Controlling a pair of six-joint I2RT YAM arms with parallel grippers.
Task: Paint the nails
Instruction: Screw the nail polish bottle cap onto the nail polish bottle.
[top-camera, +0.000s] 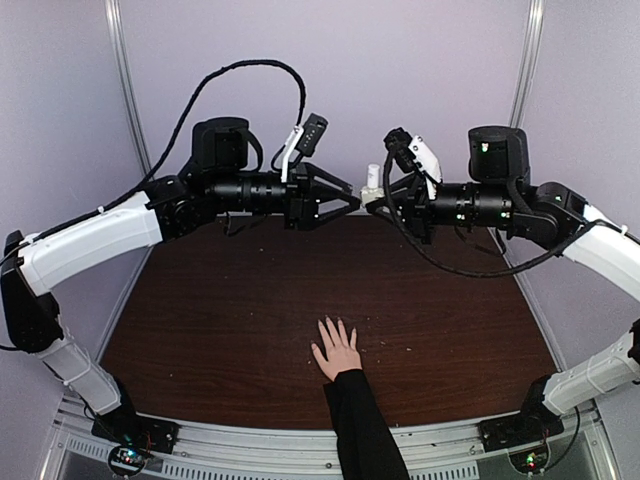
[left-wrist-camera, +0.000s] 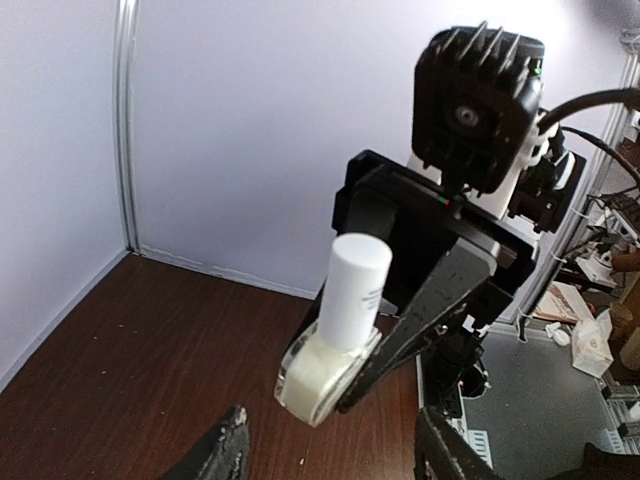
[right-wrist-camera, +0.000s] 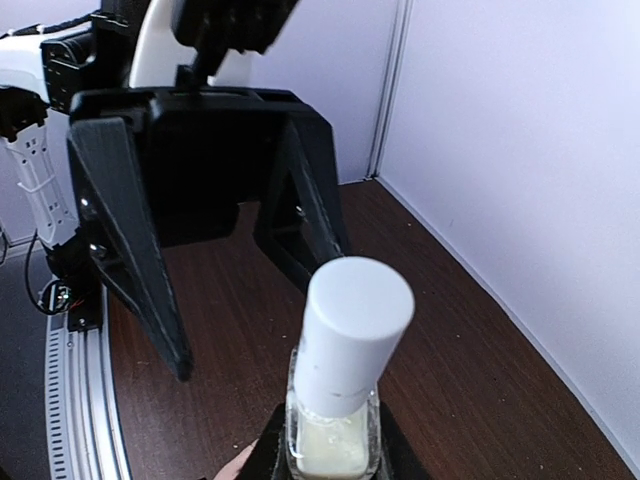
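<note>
Holding 1 nail-polish bottle, white cap up — right gripper, clamped on its base. Left gripper: 2 fingers wide, just left of cap. Nails: hand flat on table — well below.

Bottle clamped upright in my gripper, white cap on top, pale liquid inside. Just beyond it, left gripper faces me, jaws wide apart, not touching the bottle. Brown table below, wall on the right.
</note>
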